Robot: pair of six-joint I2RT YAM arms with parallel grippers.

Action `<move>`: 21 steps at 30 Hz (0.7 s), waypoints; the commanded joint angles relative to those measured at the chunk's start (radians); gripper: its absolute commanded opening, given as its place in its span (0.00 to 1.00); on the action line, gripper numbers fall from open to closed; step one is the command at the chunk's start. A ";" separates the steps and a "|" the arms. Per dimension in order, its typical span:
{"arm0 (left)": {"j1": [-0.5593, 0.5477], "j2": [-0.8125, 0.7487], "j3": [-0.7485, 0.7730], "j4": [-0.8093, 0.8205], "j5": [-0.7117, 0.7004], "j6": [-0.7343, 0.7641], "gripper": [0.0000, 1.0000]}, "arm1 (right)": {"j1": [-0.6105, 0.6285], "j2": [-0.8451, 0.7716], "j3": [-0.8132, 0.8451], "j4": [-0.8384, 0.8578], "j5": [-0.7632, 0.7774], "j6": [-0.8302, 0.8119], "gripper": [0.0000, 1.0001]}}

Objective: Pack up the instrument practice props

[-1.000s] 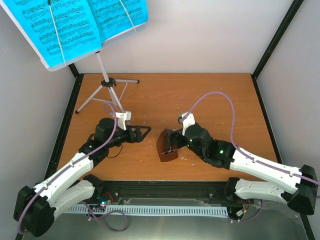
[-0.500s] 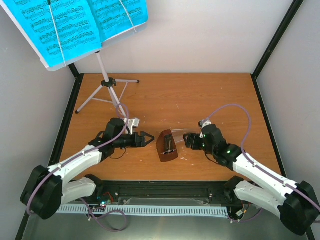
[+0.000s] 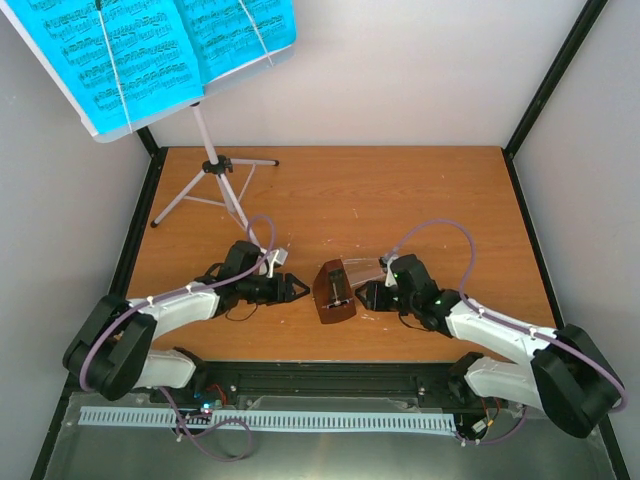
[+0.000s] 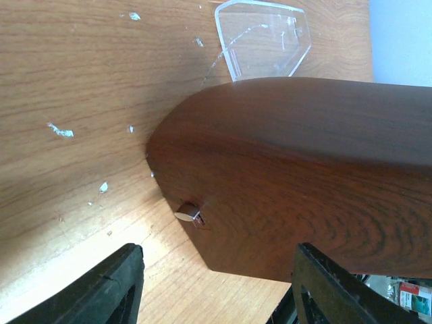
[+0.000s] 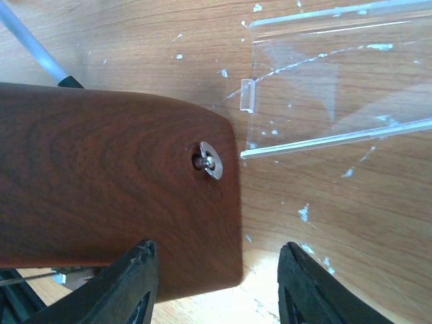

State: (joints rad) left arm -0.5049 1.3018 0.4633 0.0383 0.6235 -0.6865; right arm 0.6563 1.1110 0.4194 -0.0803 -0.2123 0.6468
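The brown metronome (image 3: 333, 290) lies on the table between both arms, its clear front cover (image 3: 364, 266) off and flat on the wood just to its right. My left gripper (image 3: 300, 289) is open at the metronome's left side, with the wooden body (image 4: 290, 169) just ahead of its fingers (image 4: 111, 287) and the cover (image 4: 266, 37) beyond. My right gripper (image 3: 366, 294) is open at the metronome's right side; one corner of the body (image 5: 115, 189) reaches in between its fingers (image 5: 314, 287), beside the cover (image 5: 337, 81). The silvery music stand (image 3: 215, 180) holds the cyan sheet music (image 3: 150, 50) at back left.
The stand's tripod legs (image 3: 185, 205) spread over the table's back left corner, just behind my left arm. Black frame posts (image 3: 555, 80) run along the table's sides. White flecks dot the wood around the metronome.
My left gripper has come down beside the metronome. My right gripper came down from over the metronome to its right side, and the clear cover came into view. Both jaws have narrowed.
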 commanded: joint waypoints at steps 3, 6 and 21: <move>-0.005 0.051 0.040 0.069 0.029 0.023 0.59 | 0.009 0.053 -0.011 0.098 -0.040 -0.016 0.47; -0.009 0.071 0.051 0.075 0.032 0.035 0.58 | 0.018 0.061 -0.019 0.109 -0.034 -0.014 0.45; -0.015 0.112 0.080 0.128 -0.010 0.047 0.56 | 0.178 0.090 -0.035 0.248 -0.016 -0.007 0.39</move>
State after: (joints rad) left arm -0.5125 1.4044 0.5041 0.1135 0.6125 -0.6701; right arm 0.7807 1.1816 0.3901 0.0658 -0.2314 0.6300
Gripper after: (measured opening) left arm 0.560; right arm 0.391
